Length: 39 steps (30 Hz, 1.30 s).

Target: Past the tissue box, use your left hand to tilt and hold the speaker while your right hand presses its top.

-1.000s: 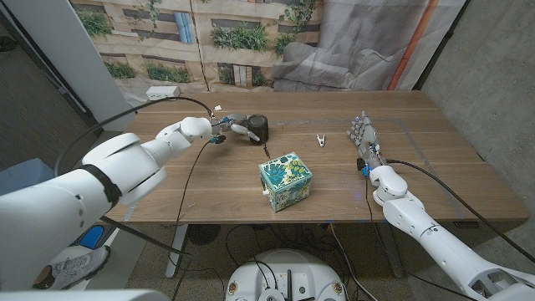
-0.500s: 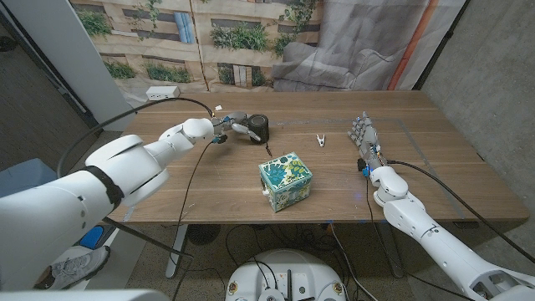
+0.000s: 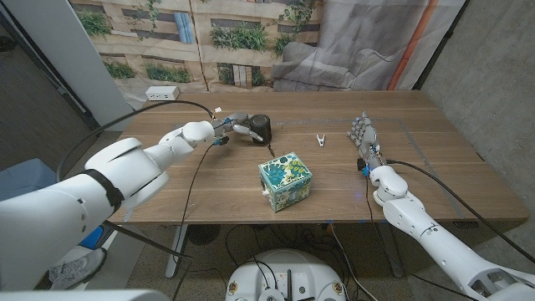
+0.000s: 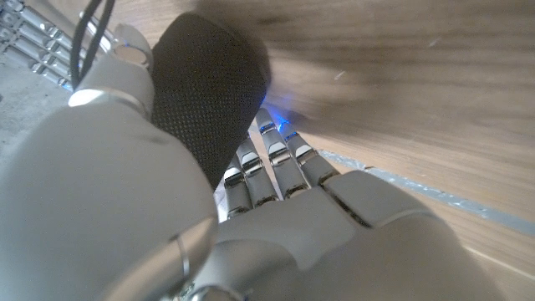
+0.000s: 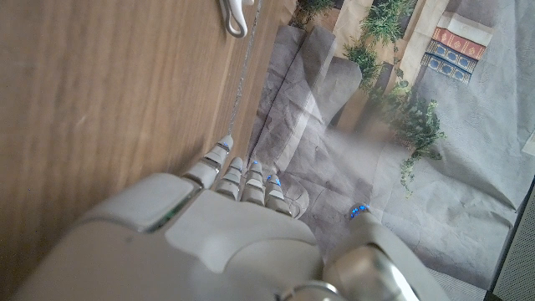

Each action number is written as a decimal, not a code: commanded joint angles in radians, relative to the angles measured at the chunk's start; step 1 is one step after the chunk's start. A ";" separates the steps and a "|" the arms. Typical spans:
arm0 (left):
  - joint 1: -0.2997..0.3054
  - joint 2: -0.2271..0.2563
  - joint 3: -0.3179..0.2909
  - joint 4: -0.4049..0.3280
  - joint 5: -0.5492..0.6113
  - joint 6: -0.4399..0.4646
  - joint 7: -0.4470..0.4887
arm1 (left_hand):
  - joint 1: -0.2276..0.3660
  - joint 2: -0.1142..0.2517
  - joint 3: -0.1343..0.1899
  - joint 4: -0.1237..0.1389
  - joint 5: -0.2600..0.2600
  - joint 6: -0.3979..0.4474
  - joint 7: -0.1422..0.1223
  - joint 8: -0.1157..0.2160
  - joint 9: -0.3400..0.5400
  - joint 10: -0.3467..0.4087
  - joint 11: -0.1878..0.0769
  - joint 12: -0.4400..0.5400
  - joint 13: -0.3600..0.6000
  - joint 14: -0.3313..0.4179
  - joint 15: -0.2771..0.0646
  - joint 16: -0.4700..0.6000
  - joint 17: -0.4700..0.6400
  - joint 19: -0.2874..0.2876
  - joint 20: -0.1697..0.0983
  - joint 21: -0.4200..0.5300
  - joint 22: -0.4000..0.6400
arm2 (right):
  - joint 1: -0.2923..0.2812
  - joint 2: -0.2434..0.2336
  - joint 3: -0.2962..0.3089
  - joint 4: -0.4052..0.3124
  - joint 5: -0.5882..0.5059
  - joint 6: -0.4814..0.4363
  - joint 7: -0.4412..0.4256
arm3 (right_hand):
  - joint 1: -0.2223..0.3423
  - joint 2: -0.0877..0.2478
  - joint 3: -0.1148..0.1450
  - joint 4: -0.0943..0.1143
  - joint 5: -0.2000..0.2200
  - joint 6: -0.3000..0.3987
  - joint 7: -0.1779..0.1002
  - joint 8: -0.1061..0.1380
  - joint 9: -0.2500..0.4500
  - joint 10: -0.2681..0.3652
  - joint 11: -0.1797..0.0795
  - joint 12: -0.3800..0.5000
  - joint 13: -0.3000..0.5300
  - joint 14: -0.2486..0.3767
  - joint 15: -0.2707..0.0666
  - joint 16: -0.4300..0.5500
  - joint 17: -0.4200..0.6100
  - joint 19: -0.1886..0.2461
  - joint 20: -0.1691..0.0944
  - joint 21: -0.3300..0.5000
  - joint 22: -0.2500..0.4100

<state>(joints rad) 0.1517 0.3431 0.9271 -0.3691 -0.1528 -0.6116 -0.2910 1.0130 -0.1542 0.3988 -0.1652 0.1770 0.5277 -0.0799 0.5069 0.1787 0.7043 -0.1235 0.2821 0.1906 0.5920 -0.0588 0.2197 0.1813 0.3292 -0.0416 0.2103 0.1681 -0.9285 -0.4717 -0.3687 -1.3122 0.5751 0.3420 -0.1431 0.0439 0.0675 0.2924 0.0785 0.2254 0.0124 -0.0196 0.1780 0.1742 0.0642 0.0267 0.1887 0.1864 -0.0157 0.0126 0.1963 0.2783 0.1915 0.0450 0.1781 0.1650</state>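
Left fingers: your left hand [image 3: 236,126] had its fingers [image 4: 280,159] wrapped around the side of the speaker [image 3: 260,128]; the left wrist view showed them lying close together against its black mesh, with the thumb on the opposite side.
Right fingers: your right hand [image 3: 364,139] was held above the table [image 3: 435,167] with its fingers [image 3: 360,125] straight and side by side, holding nothing.
Speaker: it sat toward the far side of the table, beyond the tissue box [image 3: 285,181] and to the left of it as you look down, with a thin cable trailing from it toward the box.
Tilt: I could not tell whether the speaker was already tipped; from the head view it looked close to upright.
Clip: a small white clip [image 3: 319,139] lay between the speaker and your right hand, apart from both.
Done so far: you had reached past the tissue box and taken hold of the speaker with the left hand.
Left to do: by my reading, the tilt was not yet clearly made, and the right hand was well apart from the speaker, so the whole reach across and the press on its top remained.
Judged progress: roughly a third of the way, with the hold set and the press not begun.
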 commanded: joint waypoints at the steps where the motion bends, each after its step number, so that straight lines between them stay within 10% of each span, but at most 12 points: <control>1: 0.026 0.030 -0.072 -0.028 -0.036 -0.130 -0.003 | 0.078 0.116 -0.006 0.002 0.008 0.216 -0.031 0.004 0.007 0.156 -0.095 0.017 0.011 0.024 -0.168 0.002 0.005 0.019 -0.107 0.002 0.004 | 0.034 -0.019 -0.008 0.012 0.008 -0.029 0.051 | -0.007 0.004 0.005 -0.007 -0.002 0.001 -0.008 0.010 0.002 -0.002 -0.001 0.004 0.003 0.001 0.008 0.007 0.002 0.006 0.006 0.009 0.003; 13: 0.215 0.208 -0.180 -0.571 -0.053 0.179 -0.023 | 0.078 0.123 -0.019 0.003 0.008 0.227 -0.025 -0.003 0.008 0.174 -0.094 0.015 0.012 0.055 -0.167 0.008 0.007 0.043 -0.111 0.005 0.005 | 0.102 -0.060 -0.014 0.062 -0.002 -0.037 0.135 | -0.008 0.005 0.004 -0.008 -0.003 0.002 -0.008 0.010 0.002 -0.002 -0.002 0.005 0.003 0.000 0.007 0.008 0.000 0.005 0.003 0.009 0.004; 39: 0.299 0.280 -0.250 -0.893 -0.073 0.528 -0.058 | 0.065 0.133 -0.036 0.008 0.008 0.223 -0.021 -0.017 0.010 0.176 -0.094 0.006 0.013 0.060 -0.166 0.001 0.005 0.053 -0.107 0.004 0.008 | 0.127 -0.097 -0.038 0.069 -0.057 -0.031 0.158 | -0.004 0.008 0.005 -0.015 -0.004 0.006 -0.009 0.010 0.003 -0.001 -0.004 0.005 0.003 -0.002 0.008 0.010 -0.006 0.004 0.001 0.009 0.003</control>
<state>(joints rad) 0.4037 0.5877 0.7062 -1.1096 -0.2033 -0.2330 -0.3477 1.0130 -0.1542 0.3621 -0.1595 0.1814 0.5620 -0.0454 0.4874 0.1809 0.7364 -0.0916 0.2826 0.1908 0.6433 -0.0646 0.2198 0.1838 0.3751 -0.0408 0.2103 0.1701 -0.8104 -0.5452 -0.3979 -1.2383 0.5470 0.3096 0.0091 0.0439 0.0675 0.2936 0.0686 0.2206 0.0126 -0.0198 0.1781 0.1742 0.0643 0.0267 0.1887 0.1864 -0.0157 0.0125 0.2000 0.2692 0.1916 0.0449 0.1781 0.1649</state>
